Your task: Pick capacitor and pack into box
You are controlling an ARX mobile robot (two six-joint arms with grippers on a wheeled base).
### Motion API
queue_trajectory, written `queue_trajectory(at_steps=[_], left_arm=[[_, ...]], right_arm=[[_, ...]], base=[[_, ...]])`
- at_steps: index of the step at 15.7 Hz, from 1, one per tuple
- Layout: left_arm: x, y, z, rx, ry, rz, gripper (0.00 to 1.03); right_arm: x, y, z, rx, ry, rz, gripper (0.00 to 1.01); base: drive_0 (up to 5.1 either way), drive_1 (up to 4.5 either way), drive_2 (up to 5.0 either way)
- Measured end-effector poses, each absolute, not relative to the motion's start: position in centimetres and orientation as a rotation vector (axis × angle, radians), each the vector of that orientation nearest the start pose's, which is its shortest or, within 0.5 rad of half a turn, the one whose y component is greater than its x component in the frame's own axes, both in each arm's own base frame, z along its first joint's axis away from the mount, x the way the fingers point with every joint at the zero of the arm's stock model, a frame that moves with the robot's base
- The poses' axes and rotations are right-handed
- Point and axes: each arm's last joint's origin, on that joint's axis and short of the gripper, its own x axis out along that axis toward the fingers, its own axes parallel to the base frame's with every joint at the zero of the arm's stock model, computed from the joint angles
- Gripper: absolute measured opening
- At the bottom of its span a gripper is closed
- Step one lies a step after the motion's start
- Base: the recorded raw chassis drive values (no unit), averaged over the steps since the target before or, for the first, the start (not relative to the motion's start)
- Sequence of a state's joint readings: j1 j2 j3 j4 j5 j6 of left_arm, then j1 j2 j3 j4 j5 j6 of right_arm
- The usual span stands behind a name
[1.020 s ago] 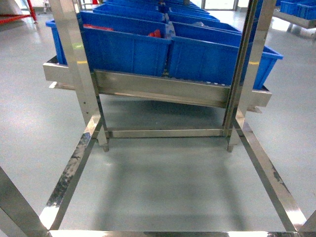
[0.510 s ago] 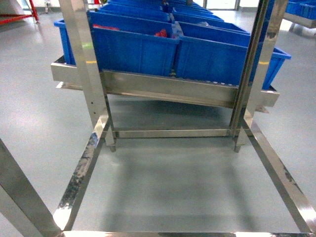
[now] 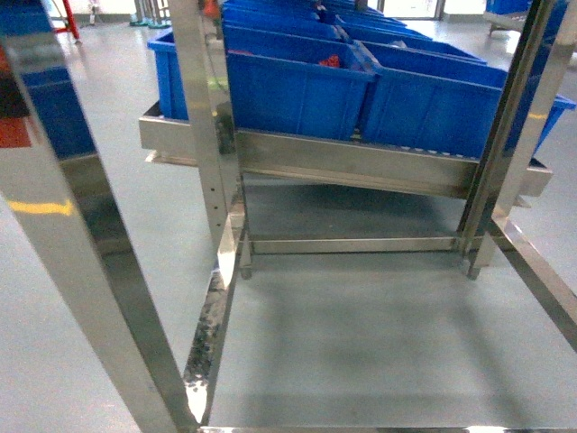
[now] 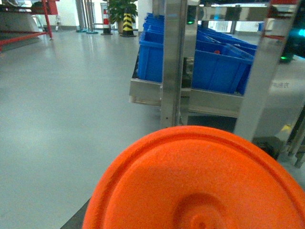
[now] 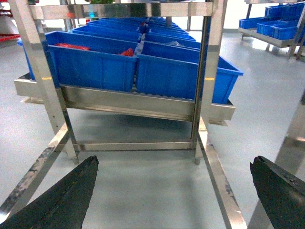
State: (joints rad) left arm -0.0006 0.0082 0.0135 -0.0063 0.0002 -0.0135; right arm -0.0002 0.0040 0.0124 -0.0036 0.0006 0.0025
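The right gripper (image 5: 174, 191) has its jaws spread wide with nothing between them; the two dark fingers (image 5: 62, 195) sit at the lower corners of the right wrist view. Past the jaws lies bare grey floor (image 5: 147, 186) framed by the steel rack (image 5: 138, 102). Beyond and above the jaws, blue bins (image 5: 183, 71) stand in rows on the rack's sloping shelf, some with red items (image 5: 126, 51) inside.

The left gripper is not visible; whether its jaws are wide or narrow cannot be told. An orange disc (image 4: 200, 183) fills the lower part of the left wrist view, with a steel post (image 4: 172, 62) and more bins behind it.

In the head view a steel upright (image 3: 77, 244) stands close at left. The box does not show in any view; the orange disc is the capacitor.
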Motion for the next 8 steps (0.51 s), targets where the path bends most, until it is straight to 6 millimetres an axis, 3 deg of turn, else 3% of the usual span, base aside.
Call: queue_trajectory(at_steps=[8], left_arm=[[9.74, -0.01, 16.68, -0.014, 0.001, -0.001, 0.43]], right_arm=[[9.72, 0.0, 16.68, 0.002, -0.002, 0.0, 0.98]], base=[[-5.0, 2.4, 2.4]])
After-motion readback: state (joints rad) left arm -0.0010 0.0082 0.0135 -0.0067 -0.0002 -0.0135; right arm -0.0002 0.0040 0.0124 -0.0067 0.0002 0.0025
